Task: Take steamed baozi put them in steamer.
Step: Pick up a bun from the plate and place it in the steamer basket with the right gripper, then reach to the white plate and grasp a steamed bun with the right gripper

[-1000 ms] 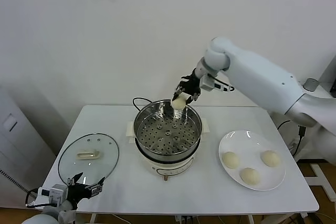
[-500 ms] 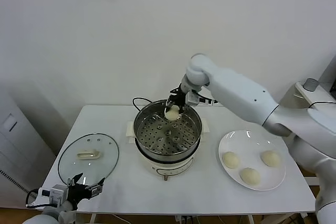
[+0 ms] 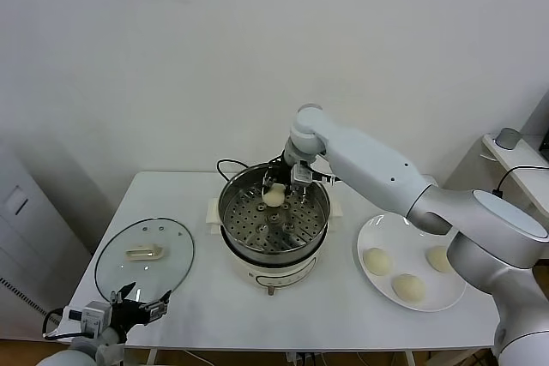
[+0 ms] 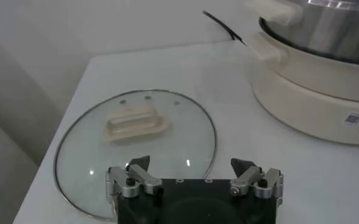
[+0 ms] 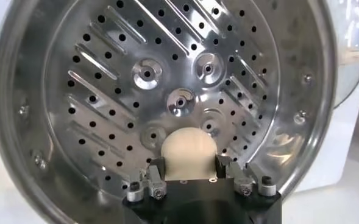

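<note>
One baozi down inside the steamer, resting on the perforated tray toward the far side of the pot, framed by the right gripper; in the right wrist view, bun seated between the two fingers, which stand just beside its flanks, jaws looking part-spread rather than clamped, though whether either pad touches the dough cannot be told. Three more baozi waiting on the white plate to the right of the steamer, well apart from it. Judged step: letting go of the first bun, so roughly a quarter of the job nearly done. Next move likely calls for widening the jaws fully, lifting straight up clear of the steel rim, then swinging across to the plate for another bun. Risk worth watching: soft dough sticking to a finger and lifting with it. Left gripper parked low near the table's front left corner, jaws spread wide, empty, just short of the glass lid lying flat on the white table.
</note>
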Motion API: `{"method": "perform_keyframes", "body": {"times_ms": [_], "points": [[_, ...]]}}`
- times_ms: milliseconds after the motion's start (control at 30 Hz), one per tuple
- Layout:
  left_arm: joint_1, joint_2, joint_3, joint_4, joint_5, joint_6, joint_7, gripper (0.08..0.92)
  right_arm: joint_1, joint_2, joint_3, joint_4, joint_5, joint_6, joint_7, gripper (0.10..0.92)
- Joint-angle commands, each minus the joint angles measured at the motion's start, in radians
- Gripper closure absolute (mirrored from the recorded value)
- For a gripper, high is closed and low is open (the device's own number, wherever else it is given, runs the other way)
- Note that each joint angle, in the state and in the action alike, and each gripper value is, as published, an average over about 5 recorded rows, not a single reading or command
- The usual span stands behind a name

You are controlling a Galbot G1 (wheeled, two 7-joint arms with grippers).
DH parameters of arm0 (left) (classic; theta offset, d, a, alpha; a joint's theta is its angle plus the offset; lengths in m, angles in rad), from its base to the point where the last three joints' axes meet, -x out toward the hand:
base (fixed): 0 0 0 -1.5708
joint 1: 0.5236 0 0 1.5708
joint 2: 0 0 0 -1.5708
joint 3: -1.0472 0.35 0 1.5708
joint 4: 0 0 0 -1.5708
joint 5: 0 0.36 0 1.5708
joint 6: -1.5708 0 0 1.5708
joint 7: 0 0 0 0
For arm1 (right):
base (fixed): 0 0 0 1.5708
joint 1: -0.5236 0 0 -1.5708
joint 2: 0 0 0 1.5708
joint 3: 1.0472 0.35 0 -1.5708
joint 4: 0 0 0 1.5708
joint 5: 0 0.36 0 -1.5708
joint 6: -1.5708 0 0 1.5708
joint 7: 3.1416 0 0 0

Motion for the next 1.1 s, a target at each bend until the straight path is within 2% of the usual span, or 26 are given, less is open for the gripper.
{"method": "perform_keyframes", "body": {"times_ms": [33, 200, 333, 467, 633, 833, 1100], "points": [[-0.002, 0.001, 0.003, 0.004, 0.0, -0.001, 0.001, 0.177, -0.009, 0.013, 0.003, -0.011, -0.002, 0.049, 0.02, 0.351], [-0.001, 0.002, 0.003, 0.001, 0.0, 0.0, 0.0, 0.177, 0.076, -0.023, -0.043, -0.001, 0.213, 0.049, -0.041, 0.226], [-0.001, 0.002, 0.003, -0.002, 0.001, 0.002, -0.001, 0.177, 0.207, -0.098, -0.144, 0.005, 0.484, 0.004, -0.116, 0.205], [-0.001, 0.002, 0.003, -0.006, 0.001, 0.004, -0.001, 0.177, 0.336, -0.198, -0.286, 0.012, 0.719, -0.188, -0.18, 0.203], [-0.007, 0.003, 0.004, -0.016, 0.001, 0.011, -0.002, 0.177, 0.434, -0.326, -0.451, 0.023, 0.936, -0.449, -0.25, 0.203], [-0.012, 0.009, 0.004, -0.02, -0.002, 0.013, -0.003, 0.177, 0.473, -0.448, -0.568, 0.052, 1.06, -0.637, -0.287, 0.203], [-0.018, 0.014, 0.002, -0.021, -0.007, 0.015, -0.004, 0.177, 0.431, -0.622, -0.645, 0.155, 1.129, -0.764, -0.254, 0.203]]}}
